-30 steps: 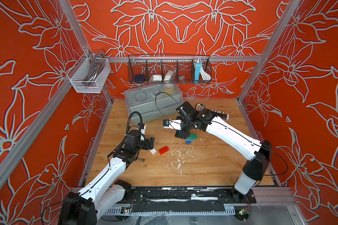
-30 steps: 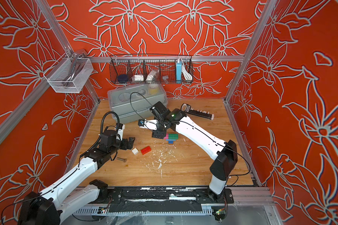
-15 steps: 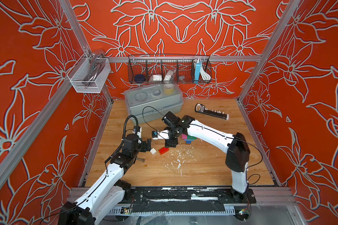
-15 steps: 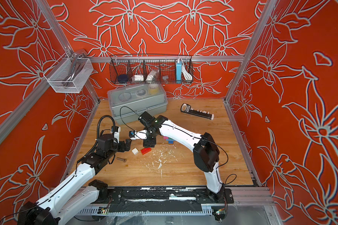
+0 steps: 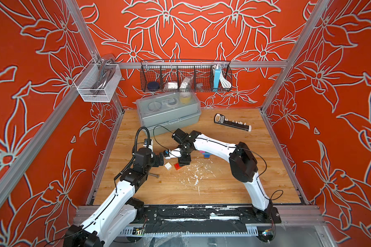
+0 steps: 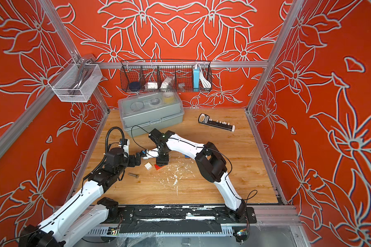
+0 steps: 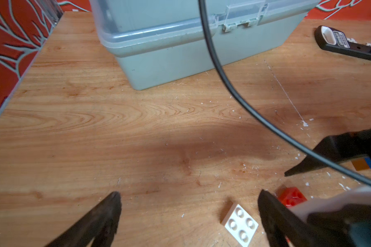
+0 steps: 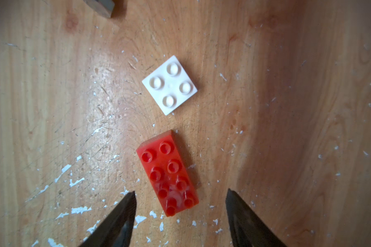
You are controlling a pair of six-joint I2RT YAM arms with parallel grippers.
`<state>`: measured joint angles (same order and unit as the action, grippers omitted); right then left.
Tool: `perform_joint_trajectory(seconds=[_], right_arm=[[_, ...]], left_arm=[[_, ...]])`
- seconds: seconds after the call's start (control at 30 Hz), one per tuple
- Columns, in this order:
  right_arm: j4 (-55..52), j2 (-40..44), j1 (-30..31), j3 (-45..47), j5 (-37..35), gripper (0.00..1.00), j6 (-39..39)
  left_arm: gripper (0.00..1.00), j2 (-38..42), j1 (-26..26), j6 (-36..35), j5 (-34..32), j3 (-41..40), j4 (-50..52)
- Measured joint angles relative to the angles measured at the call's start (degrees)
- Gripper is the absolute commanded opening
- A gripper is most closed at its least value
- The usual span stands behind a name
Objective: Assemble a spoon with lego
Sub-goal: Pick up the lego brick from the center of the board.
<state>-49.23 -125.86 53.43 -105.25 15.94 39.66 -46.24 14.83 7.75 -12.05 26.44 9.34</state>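
The red brick (image 8: 167,173) is a two-by-four oblong of slightly see-through plastic. It lies flat on the bench (image 5: 223,188) with all eight studs up. Its long axis runs from between the fingers of the right end effector (image 8: 180,192) out toward the white brick (image 8: 169,84), a little slanted, so its far short end faces the white one. The white brick is a flat square with four studs up. It sits turned cornerwise to the red one, near it but not touching.

In both top views the pair lies left of the bench's middle, the white brick (image 5: 168,166) just beside the red brick (image 5: 177,166), among white flecks on the wood.

The right end effector (image 5: 183,162) points straight down over the red brick. It is partly open, with one fingertip on each side of the brick's near end, clear of its sides, and it holds nothing.

The left end effector (image 7: 189,193) is spread wide and empty, well above bare wood close to the white brick (image 7: 240,224).

A few joined bricks (image 5: 206,154), pink and blue, show behind the right arm, mostly hidden. A grey bolt (image 5: 154,175) lies near the left arm.
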Motion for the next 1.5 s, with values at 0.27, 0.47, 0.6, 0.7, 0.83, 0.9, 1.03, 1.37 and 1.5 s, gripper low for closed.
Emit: perform_joint_trajectory(seconds=[0.27,0.47,0.6,0.7,0.83,0.9,1.03,1.37,1.5], right_arm=[[0.02,-1.16,0.00,0.00,1.09,0.60,-0.20],[0.17,-2.34,0.00,0.15,0.79,0.50,-1.03],[1.07,-2.29,0.00,1.97,0.35,0.42,-1.51],[1.79,-2.16,0.00,4.07,-0.98,0.31,-2.38],[2.40,-0.46,0.20,6.32,-3.08,0.33,-4.57],[2.62,0.04,0.24,7.02,-3.56,0.42,-5.75],[3.17,0.46,0.39,7.67,-4.61,0.51,-7.63],[3.17,0.46,1.03,6.58,-5.46,0.51,-8.50],[3.28,0.46,1.29,5.44,-5.40,0.50,-8.70]], left_arm=[[0.98,8.94,0.17,-0.24,-8.72,-6.05,1.57],[0.98,11.96,0.17,-0.26,-11.32,-7.32,1.38],[0.98,9.38,0.17,-0.28,-11.28,-7.02,1.09],[0.98,7.98,0.17,-0.33,-11.17,-6.84,1.20],[0.98,8.79,0.17,-0.31,-11.15,-6.84,1.18],[0.98,8.90,0.17,-0.31,-11.04,-6.82,1.11],[0.98,8.22,0.17,-0.33,-10.62,-6.32,1.14],[0.98,7.80,0.17,-0.44,-9.60,-6.19,1.07],[0.98,7.72,0.17,-0.44,-9.22,-6.19,1.03]])
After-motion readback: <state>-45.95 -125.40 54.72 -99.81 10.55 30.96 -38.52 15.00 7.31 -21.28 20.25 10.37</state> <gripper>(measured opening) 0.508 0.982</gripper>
